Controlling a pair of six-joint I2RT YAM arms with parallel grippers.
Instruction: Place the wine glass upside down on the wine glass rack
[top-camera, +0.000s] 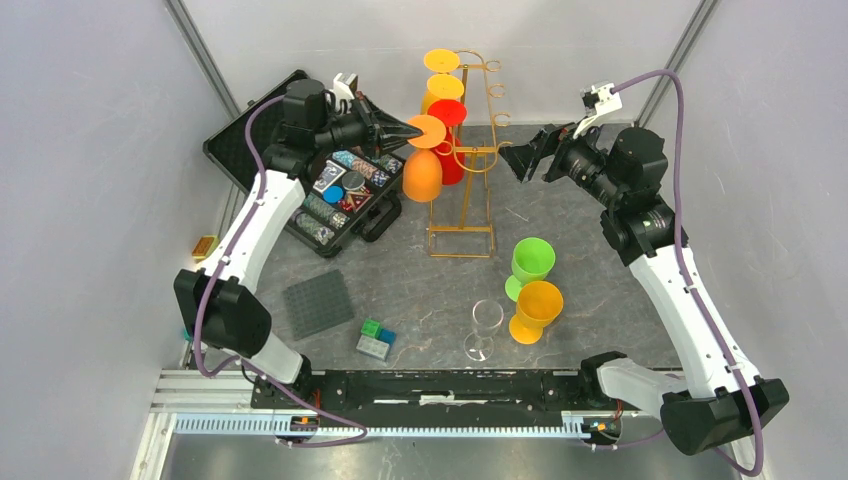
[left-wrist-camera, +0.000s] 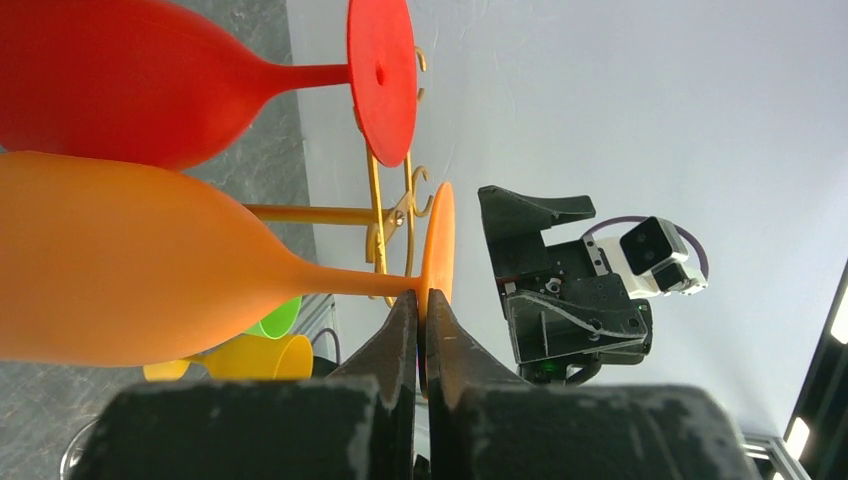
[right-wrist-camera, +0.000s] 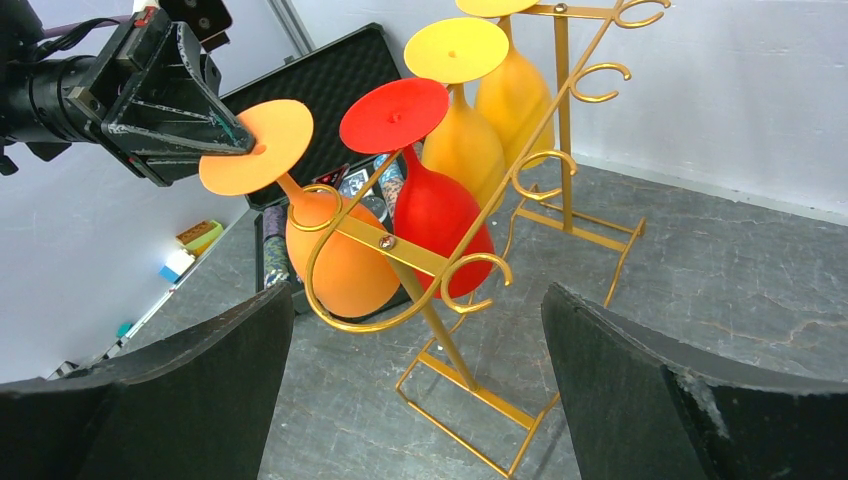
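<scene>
Firmly, left end effector (left-wrist-camera: 422, 305) clamps orange wine glass (left-wrist-camera: 120, 260); right end effector (right-wrist-camera: 415, 385) gapes.

Rack (top-camera: 480, 150) stands mid-counter (top-camera: 600, 300); case (top-camera: 345, 195) at its nine o'clock, three loose glasses (top-camera: 532, 262) at five o'clock.

The top view looks down from behind; both wrist views closely face the tall gold wire rack (right-wrist-camera: 566, 120) from opposite sides.

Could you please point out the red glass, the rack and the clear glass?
Red glass (right-wrist-camera: 440, 225): right wrist view, bowl.
Rack (right-wrist-camera: 386, 243): right wrist view, crossbar.
Clear glass (top-camera: 487, 316): top view, bowl.
</scene>
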